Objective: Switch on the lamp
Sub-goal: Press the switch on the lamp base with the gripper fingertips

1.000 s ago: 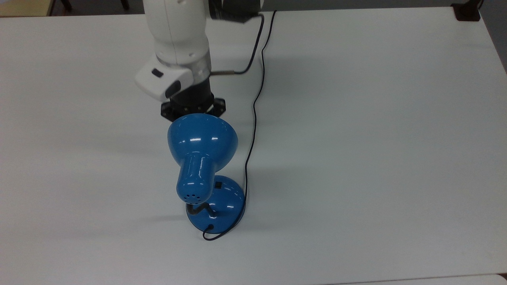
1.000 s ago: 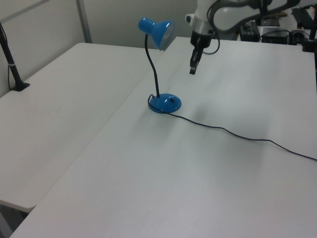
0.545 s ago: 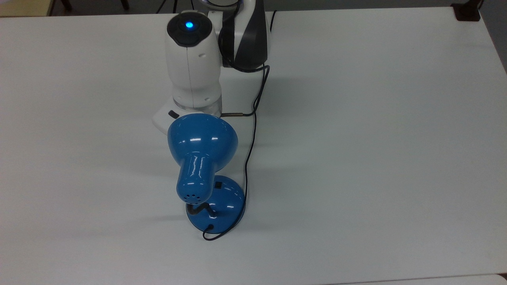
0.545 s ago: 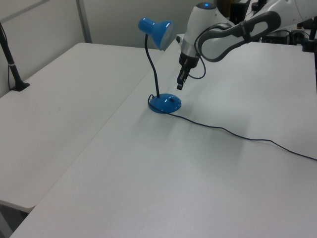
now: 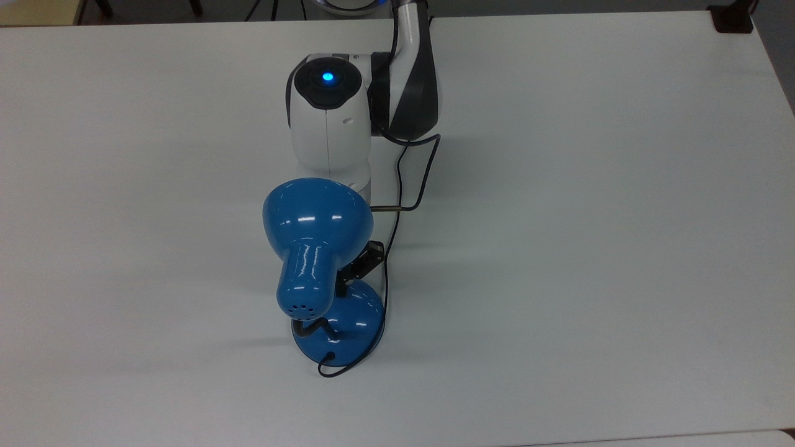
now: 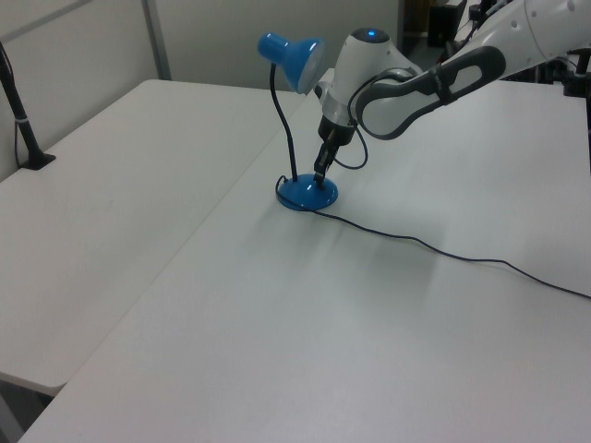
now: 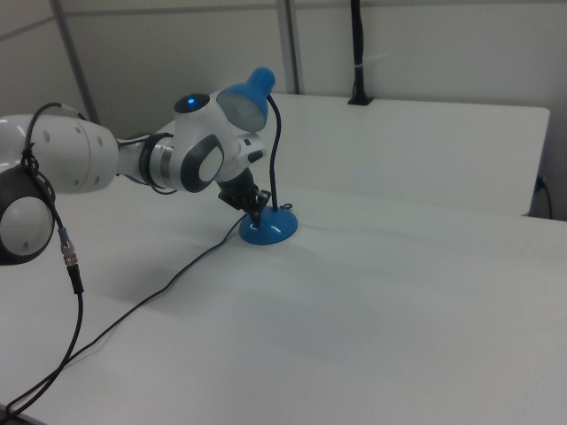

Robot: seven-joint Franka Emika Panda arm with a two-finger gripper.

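My tool [image 6: 319,178], fingers pinched narrow and empty, touches the glossy blue metal lamp [image 6: 307,192] base on the white table [image 6: 388,314].

Fingertip hides switch and lamp shade most of gripper [image 5: 348,282] in top view; finger spacing too small to tell; cord [image 6: 462,257] cut off at left view's right edge.

- Arm reaches in from the top view's upper edge, white forearm link pointing down the frame, blue status LED lit on the joint cap.
- Wrist pitched steeply down; hand [image 6: 319,175] aimed nearly straight down, slightly tilted.
- In the left view the fingertips sit low at the bottom of the reach.
- Black hand body [image 5: 363,266] pokes out in the top view.
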